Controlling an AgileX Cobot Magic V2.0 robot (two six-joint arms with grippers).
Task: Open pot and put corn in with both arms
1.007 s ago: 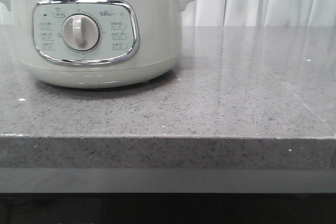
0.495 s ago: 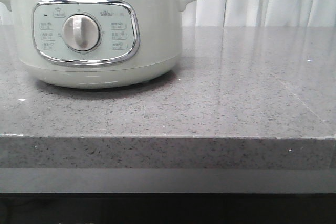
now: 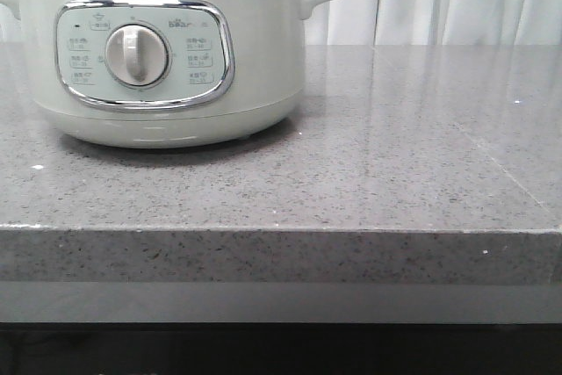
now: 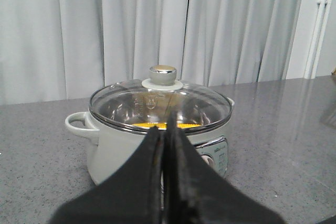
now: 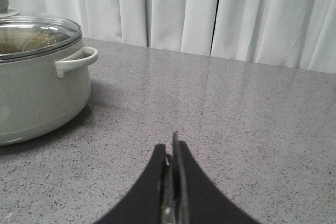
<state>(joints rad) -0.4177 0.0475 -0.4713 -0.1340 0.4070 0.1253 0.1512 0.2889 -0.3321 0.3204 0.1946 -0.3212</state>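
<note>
The pot [image 3: 162,59] stands at the back left of the grey countertop, its chrome-framed dial panel facing me. Its glass lid [image 4: 160,103] with a round knob [image 4: 163,75] sits on it. Through the glass the yellow corn [image 4: 164,126] shows inside the pot. My left gripper [image 4: 166,125] is shut and empty, well short of the pot and level with its rim. My right gripper [image 5: 170,148] is shut and empty over bare countertop, to the right of the pot [image 5: 37,93]. Neither gripper shows in the front view.
The grey speckled countertop [image 3: 395,147] stretches to the right of the pot, with its front edge [image 3: 281,233] near me. White curtains [image 4: 157,24] hang behind the table.
</note>
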